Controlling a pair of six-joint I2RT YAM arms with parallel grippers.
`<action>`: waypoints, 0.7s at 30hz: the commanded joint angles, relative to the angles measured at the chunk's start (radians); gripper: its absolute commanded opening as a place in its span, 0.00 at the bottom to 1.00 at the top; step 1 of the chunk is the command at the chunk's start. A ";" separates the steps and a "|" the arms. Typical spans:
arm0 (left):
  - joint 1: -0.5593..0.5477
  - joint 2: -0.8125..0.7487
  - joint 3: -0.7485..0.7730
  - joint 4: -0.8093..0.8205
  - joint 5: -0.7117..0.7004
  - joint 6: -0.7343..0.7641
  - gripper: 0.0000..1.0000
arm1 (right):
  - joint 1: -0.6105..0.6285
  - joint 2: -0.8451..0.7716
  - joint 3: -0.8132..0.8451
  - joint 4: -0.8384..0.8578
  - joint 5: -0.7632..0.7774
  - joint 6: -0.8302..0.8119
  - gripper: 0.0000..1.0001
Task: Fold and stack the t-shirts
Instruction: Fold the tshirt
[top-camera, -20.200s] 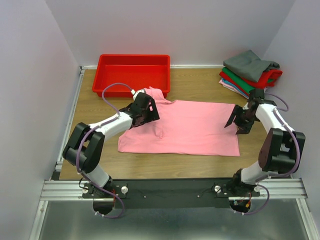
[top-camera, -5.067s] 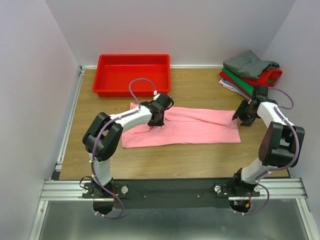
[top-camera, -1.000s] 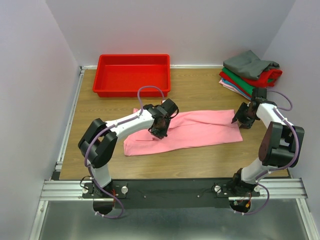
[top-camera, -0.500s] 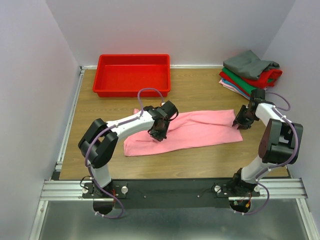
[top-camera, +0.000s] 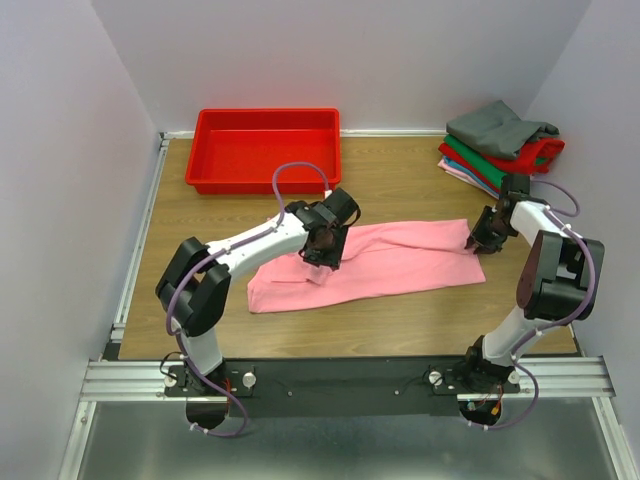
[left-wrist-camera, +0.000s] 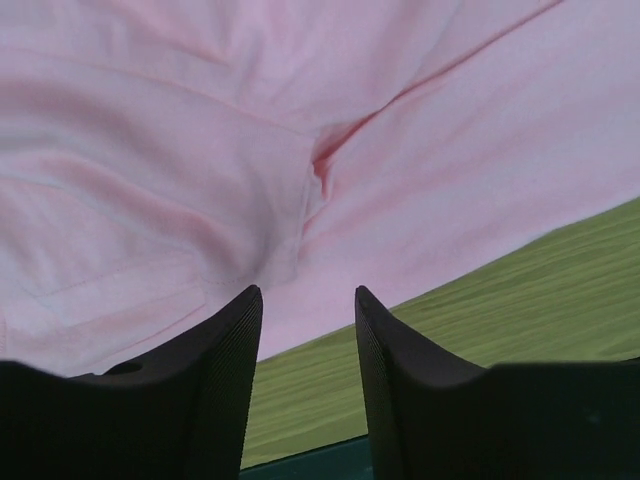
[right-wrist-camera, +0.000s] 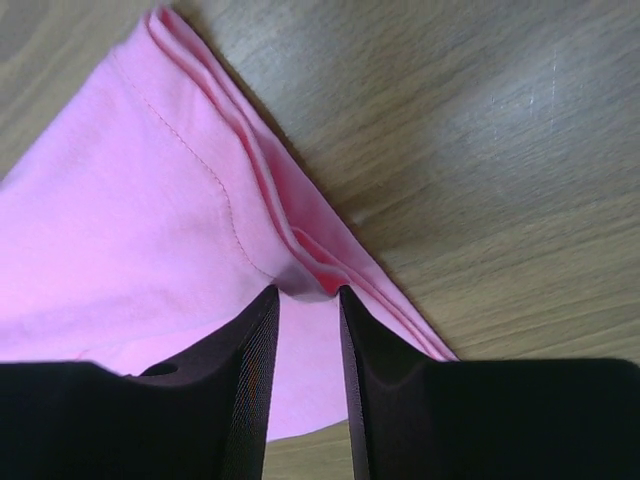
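- Across the middle of the wooden table (top-camera: 400, 325), the pink t-shirt (top-camera: 400, 262) lies as one long narrow band, folded over on itself. It runs left to right on a slight slant, with its left end nearer the arms.
- Up close it's plain light pink, soft and a bit wrinkly, with a puckered crease near the left-middle and a stitched hem at the right end, layers doubled up.
- left gripper (left-wrist-camera: 305, 292) hovers right over that puckered part, fingers spread apart, nothing between them.
- right gripper (right-wrist-camera: 307, 290) is at the middle of the shirt's right end, fingers closing on a small ridge of layered hem at the tips.
- Back right corner: stack of folded t-shirts (top-camera: 500, 140), rumpled grey on top, green and red under it, pale ones lowest.
- Back left: red tray (top-camera: 265, 172) by the wall.
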 joint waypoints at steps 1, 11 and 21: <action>0.059 -0.046 0.020 0.003 -0.055 -0.007 0.53 | -0.004 0.026 0.045 0.016 0.022 -0.009 0.37; 0.279 -0.048 -0.127 0.181 -0.052 -0.015 0.53 | -0.004 0.063 0.042 0.024 0.039 -0.014 0.34; 0.339 0.075 -0.207 0.339 -0.058 -0.051 0.53 | -0.004 0.065 0.039 0.023 0.049 -0.012 0.05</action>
